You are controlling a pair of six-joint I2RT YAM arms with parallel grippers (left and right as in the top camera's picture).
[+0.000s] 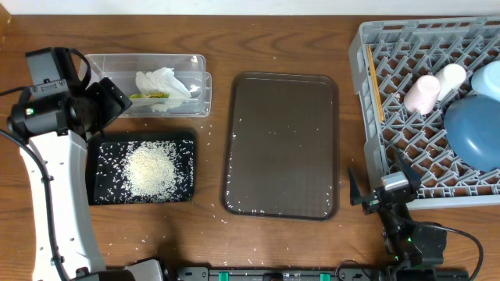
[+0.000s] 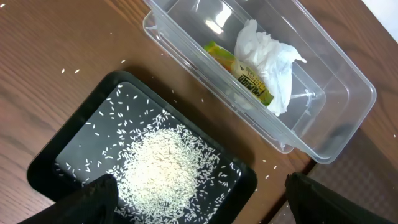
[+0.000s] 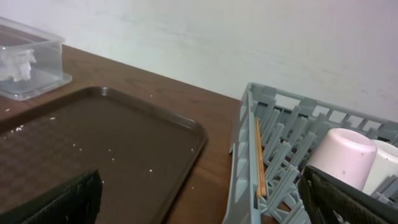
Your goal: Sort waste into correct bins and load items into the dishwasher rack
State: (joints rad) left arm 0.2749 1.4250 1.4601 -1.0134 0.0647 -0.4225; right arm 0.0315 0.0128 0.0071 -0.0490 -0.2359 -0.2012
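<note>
- Claw on your left (image 2: pixel 200 186), how does it stand?
- Released, jaws spread wide, gripping nothing. It hangs over the black tray (image 1: pixel 183 187), where the rice (image 1: pixel 148 168) lies heaped with stray grains around it
- And your right claw (image 1: pixel 380 179)?
- Released too, and empty. It sits low by the near left corner of the dishwasher rack (image 1: pixel 363 94), close to the brown tray (image 1: pixel 281 144)
- Where is your waste?
- The tissue paper (image 1: pixel 162 82) and the yellow-green wrapper (image 2: pixel 252 81) lie together in the clear tub (image 1: pixel 199 66), just behind the black tray. A few loose grains dot the brown tray and the table (image 1: pixel 297 39)
- And your dishes?
- All in the rack. The pink cup (image 1: pixel 422 94) and white cup (image 1: pixel 451 78) are side by side, the light-blue bowl (image 1: pixel 488 78) is at the right edge, and the dark-blue dish (image 1: pixel 473 129) is in front of them. The chopsticks (image 1: pixel 374 86) lie along the rack's left wall
</note>
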